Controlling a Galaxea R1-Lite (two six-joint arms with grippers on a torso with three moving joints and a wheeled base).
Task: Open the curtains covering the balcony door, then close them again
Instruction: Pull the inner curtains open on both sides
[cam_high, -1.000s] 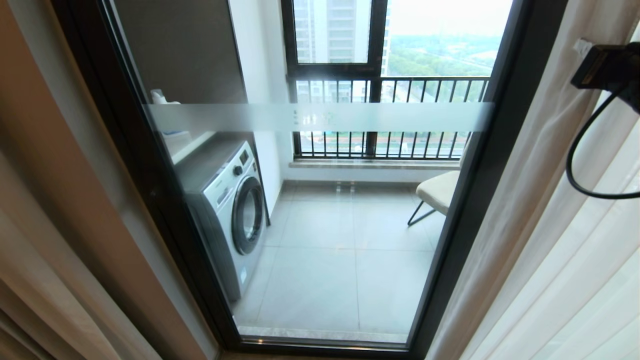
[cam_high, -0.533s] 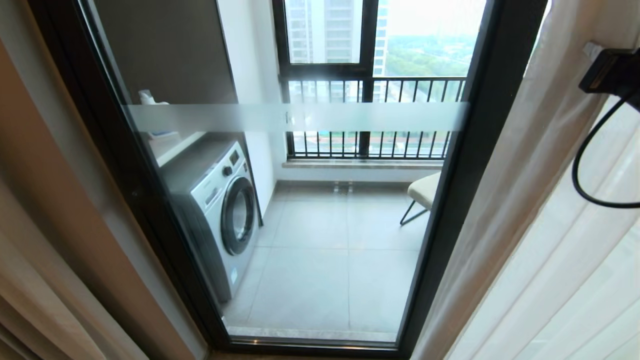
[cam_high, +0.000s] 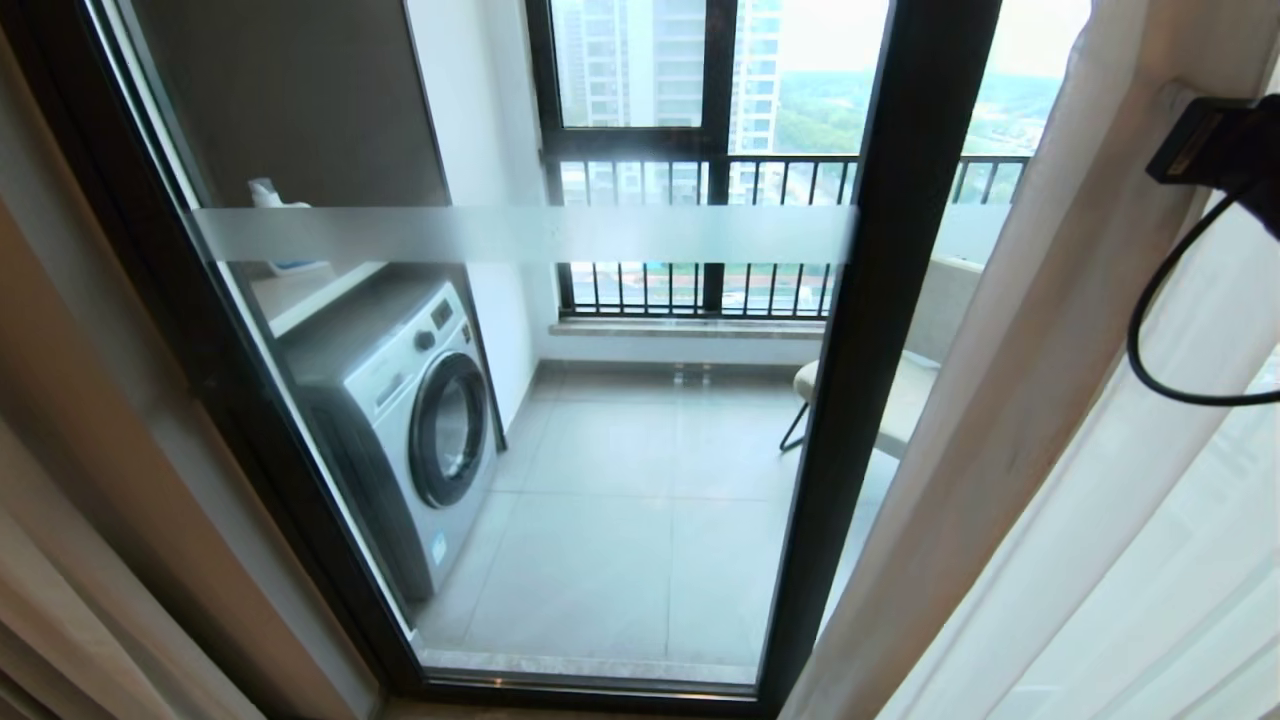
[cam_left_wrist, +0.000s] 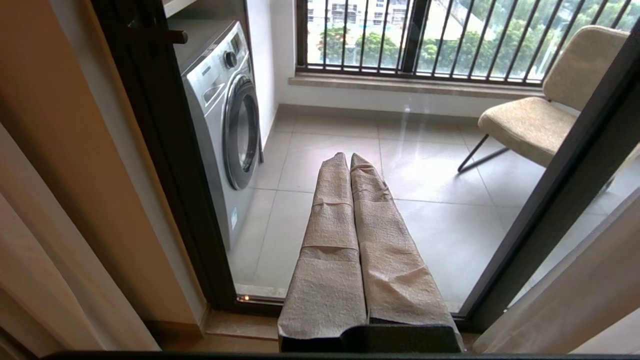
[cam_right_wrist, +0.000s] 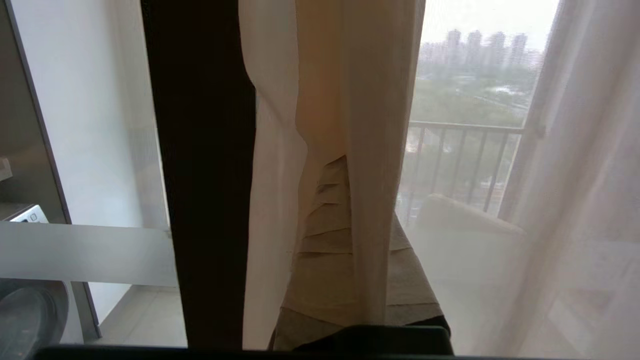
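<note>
In your head view, the balcony door (cam_high: 520, 420) stands uncovered, its frosted band (cam_high: 520, 234) crossing the glass; the curtains (cam_high: 1030, 400) hang bunched at the left and right, the washing machine (cam_high: 400, 410) beyond the glass. Your left wrist view shows the left end effector (cam_left_wrist: 349, 160) with fingers pressed together, holding nothing. In your right wrist view, the right end effector (cam_right_wrist: 332, 172) is clamped on the curtain's beige edge.

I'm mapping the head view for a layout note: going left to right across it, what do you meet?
Left curtain → washing machine → balcony door's black upright → right curtain → right arm's black camera mount and cable.
</note>
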